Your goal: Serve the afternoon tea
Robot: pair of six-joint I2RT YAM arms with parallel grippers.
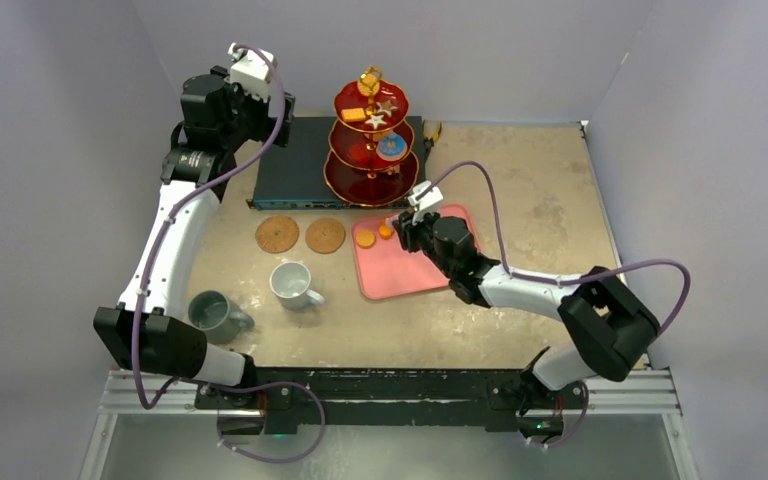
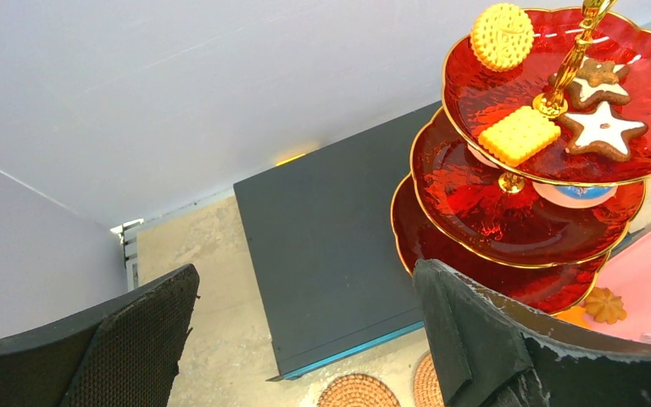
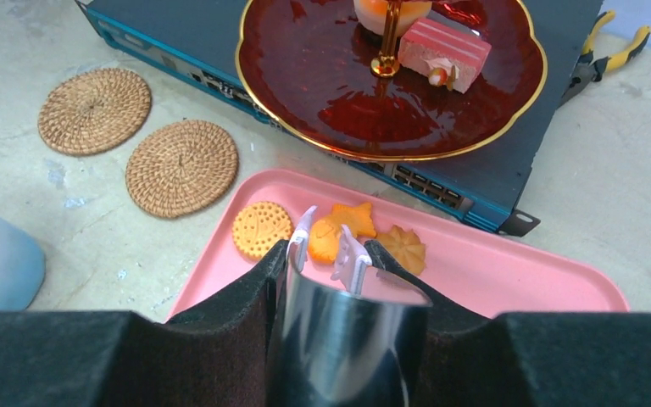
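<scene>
The red three-tier stand (image 1: pixel 371 150) stands on the dark box and holds several pastries: biscuits and star cookies on top (image 2: pixel 519 134), a pink cake slice (image 3: pixel 445 51) on the lowest tier. My right gripper (image 3: pixel 326 270) is shut on metal tongs (image 3: pixel 347 331). The pale tong tips straddle an orange pastry (image 3: pixel 324 240) on the pink tray (image 3: pixel 509 271). A round biscuit (image 3: pixel 260 227) and a flower biscuit (image 3: pixel 403 248) lie beside it. My left gripper (image 2: pixel 305 280) is open and empty, raised at the back left. The white mug (image 1: pixel 291 283) and grey mug (image 1: pixel 215 314) stand near the front left, off the two cork coasters (image 1: pixel 277 234).
The flat dark box (image 2: pixel 331 254) lies at the back under the stand. Yellow-handled pliers (image 3: pixel 610 42) lie at its right end. The coasters (image 3: pixel 181 167) sit just left of the tray. Walls close the table on three sides.
</scene>
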